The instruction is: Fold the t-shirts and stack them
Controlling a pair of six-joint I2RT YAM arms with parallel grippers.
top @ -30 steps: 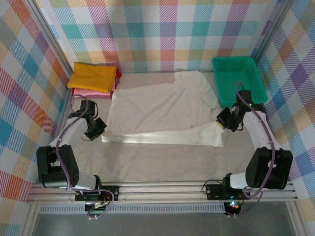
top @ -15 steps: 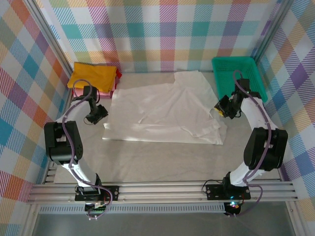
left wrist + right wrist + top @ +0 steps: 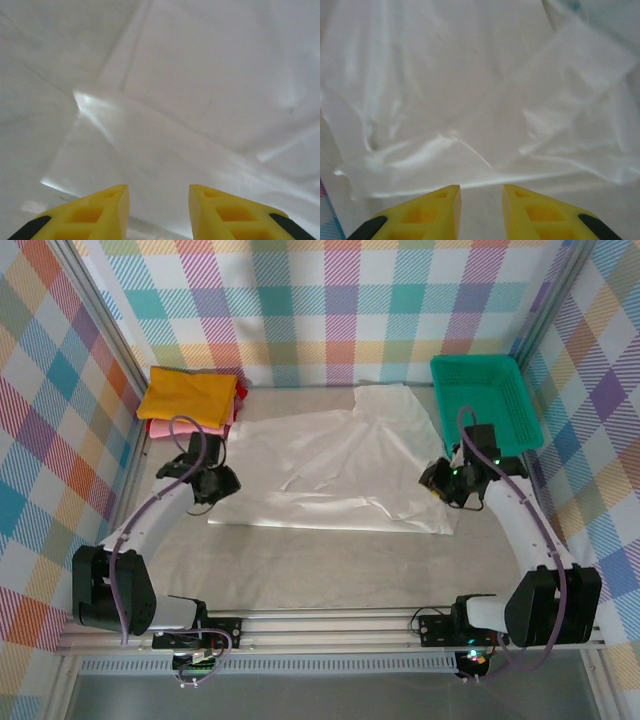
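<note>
One white t-shirt [image 3: 340, 465] lies spread on the worktop [image 3: 330, 570], three folded t-shirts [image 3: 188, 398] stacked beside; left gripper [image 3: 222, 483] and right gripper [image 3: 437, 480] flank it, both partly open, empty.

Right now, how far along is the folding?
Done: yellow shirt, pink shirt and red shirt lie folded in a pile at the far left. In hand: white shirt spread mid-table, both arms' jaws open over its side edges, gripping nothing. Left: finish folding it, add it to the pile.

Left end effector [image 3: 158, 194] and right end effector [image 3: 481, 192] gape (slightly).
</note>
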